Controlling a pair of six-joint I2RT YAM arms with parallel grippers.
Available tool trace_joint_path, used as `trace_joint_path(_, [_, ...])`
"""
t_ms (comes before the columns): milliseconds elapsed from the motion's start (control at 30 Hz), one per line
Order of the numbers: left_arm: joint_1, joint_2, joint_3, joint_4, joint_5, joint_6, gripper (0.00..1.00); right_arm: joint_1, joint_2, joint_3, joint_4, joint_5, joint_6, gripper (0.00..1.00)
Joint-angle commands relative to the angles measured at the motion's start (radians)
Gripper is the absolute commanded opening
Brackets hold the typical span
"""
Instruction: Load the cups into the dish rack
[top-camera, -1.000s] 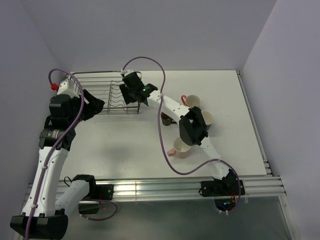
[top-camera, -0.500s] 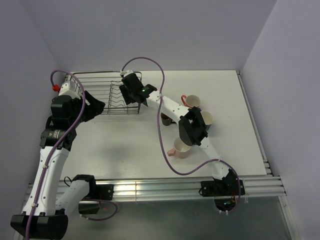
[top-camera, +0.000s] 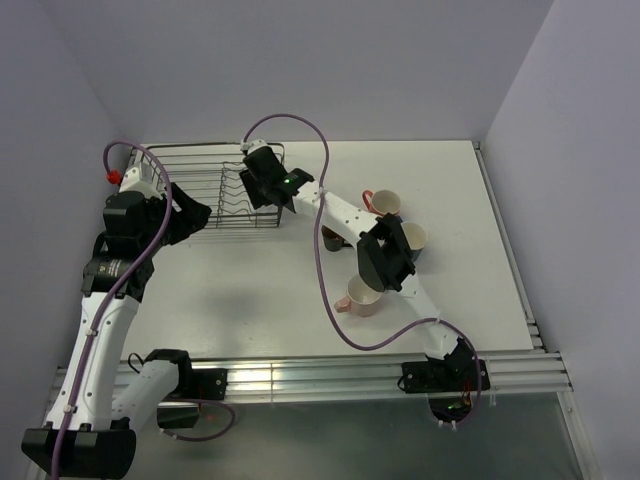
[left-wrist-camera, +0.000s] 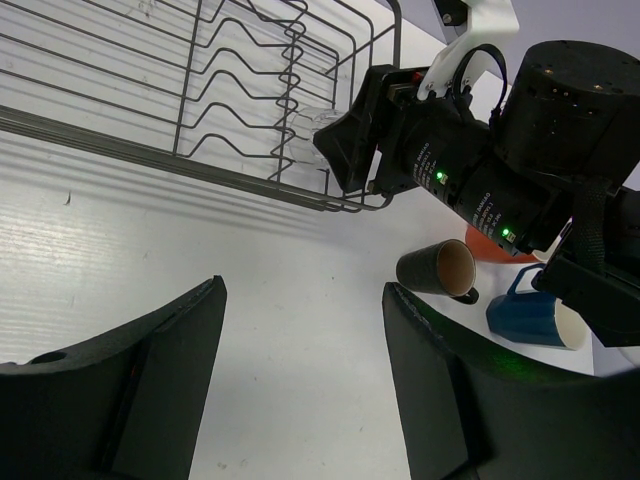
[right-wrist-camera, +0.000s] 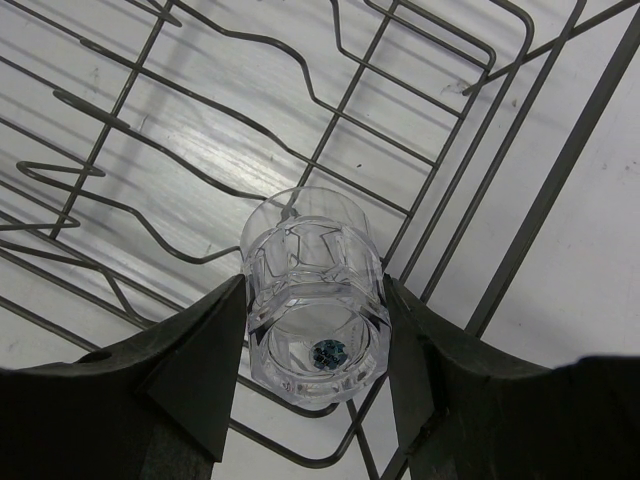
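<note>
The white table (top-camera: 250, 290) fills my overhead view, and the wire dish rack (top-camera: 205, 190) sits at its far left corner. My right arm reaches across to the rack's right end. My left arm is bent over the table at the rack's near left side.

On the right wrist camera, the right gripper (right-wrist-camera: 315, 330) is part closed on the glass (right-wrist-camera: 312, 290). One finger presses each side of it, and the glass points mouth-first towards the rack wires (right-wrist-camera: 130, 110), over the corner next to the plate dividers. I cannot tell whether it touches the wires.

The left gripper (left-wrist-camera: 300, 370) is part open with nothing in it. It hangs over bare table just in front of the rack.

The mugs are outside the rack, right of centre on the table. The brown mug (left-wrist-camera: 440, 268) stands upright, with the blue mug (left-wrist-camera: 530, 315) just beside it. The orange mug (top-camera: 385, 203) stands farther back, and the pink mug (top-camera: 362, 295) is nearest me.
</note>
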Motion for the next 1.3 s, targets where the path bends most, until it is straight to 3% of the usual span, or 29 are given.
trace_joint_path(0, [-0.002,-0.007,-0.007,0.031,0.008,0.022,0.70,0.005,0.003,0.019,-0.002,0.040,-0.014,0.57])
trace_joint_path(167, [-0.002,-0.007,-0.005,0.029,0.006,0.024,0.70,0.014,0.003,0.021,0.003,0.040,-0.022,0.70])
trace_joint_path(333, [-0.002,-0.010,-0.005,0.026,0.005,0.024,0.70,0.019,0.001,0.013,0.008,0.040,-0.028,0.75])
trace_joint_path(1000, [-0.002,-0.007,0.001,0.025,0.000,0.022,0.71,0.033,-0.114,0.041,0.019,0.077,-0.036,0.77])
trace_joint_path(1267, [-0.002,-0.002,0.019,0.010,-0.008,0.030,0.70,0.031,-0.138,-0.018,0.000,0.090,-0.029,0.70])
